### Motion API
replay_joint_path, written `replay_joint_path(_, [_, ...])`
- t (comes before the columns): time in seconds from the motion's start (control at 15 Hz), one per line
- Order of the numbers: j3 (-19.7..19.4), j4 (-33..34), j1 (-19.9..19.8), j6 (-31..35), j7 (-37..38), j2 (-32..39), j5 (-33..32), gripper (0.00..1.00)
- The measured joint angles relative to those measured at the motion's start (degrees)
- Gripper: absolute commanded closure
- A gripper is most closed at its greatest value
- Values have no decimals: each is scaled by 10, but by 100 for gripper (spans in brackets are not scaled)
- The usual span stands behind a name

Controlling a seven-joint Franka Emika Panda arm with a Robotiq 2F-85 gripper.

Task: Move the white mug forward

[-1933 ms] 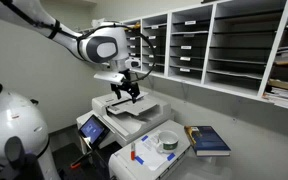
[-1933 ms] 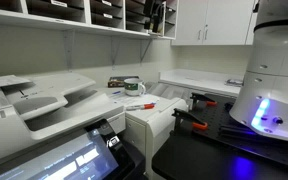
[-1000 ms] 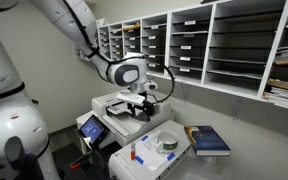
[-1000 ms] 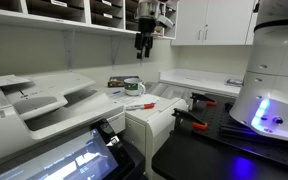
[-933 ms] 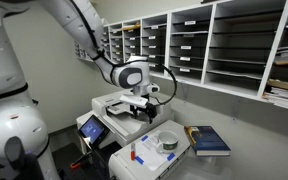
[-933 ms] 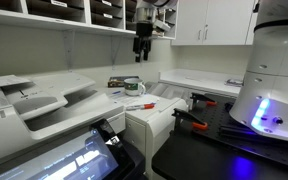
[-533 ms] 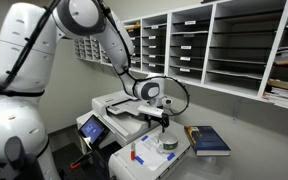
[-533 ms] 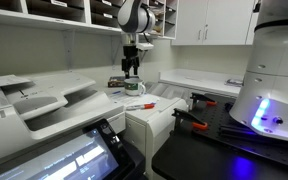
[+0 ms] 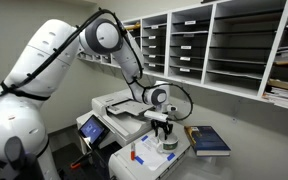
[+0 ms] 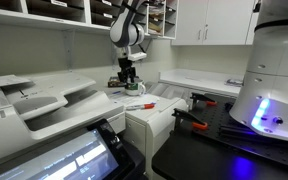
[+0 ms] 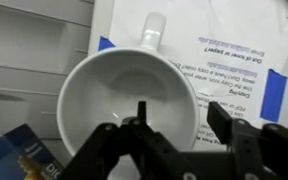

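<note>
The white mug [image 9: 168, 143] stands on a white cabinet top [image 9: 144, 162] next to a blue book [image 9: 210, 140]. It also shows in both exterior views [image 10: 135, 88], mostly below the gripper. In the wrist view the mug [image 11: 124, 95] fills the middle, seen from above, with its handle [image 11: 154, 30] pointing up. My gripper [image 11: 181, 118] is open and low over the mug. One finger is inside the mug and the other is outside its right wall. The gripper shows in both exterior views [image 9: 164, 132] [image 10: 129, 79].
A printer [image 9: 122, 108] stands behind the cabinet. A slim white tube with a red tip [image 9: 134, 153] lies near the cabinet's front. A printed sheet [image 11: 229, 50] lies under the mug. Wall shelves [image 9: 214, 45] run behind. A red marker [image 10: 139, 105] lies on the cabinet.
The arm has swung from above the printer over to the cabinet and come down. The gripper now sits at the mug, with its fingers either side of the wall.
</note>
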Motion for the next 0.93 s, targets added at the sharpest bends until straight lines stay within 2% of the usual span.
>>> replay_joint_path(0.33, [0, 16, 1, -51, 31, -6, -1, 99])
replay_joint_path(0.93, [-4, 10, -5, -67, 47, -13, -2, 98])
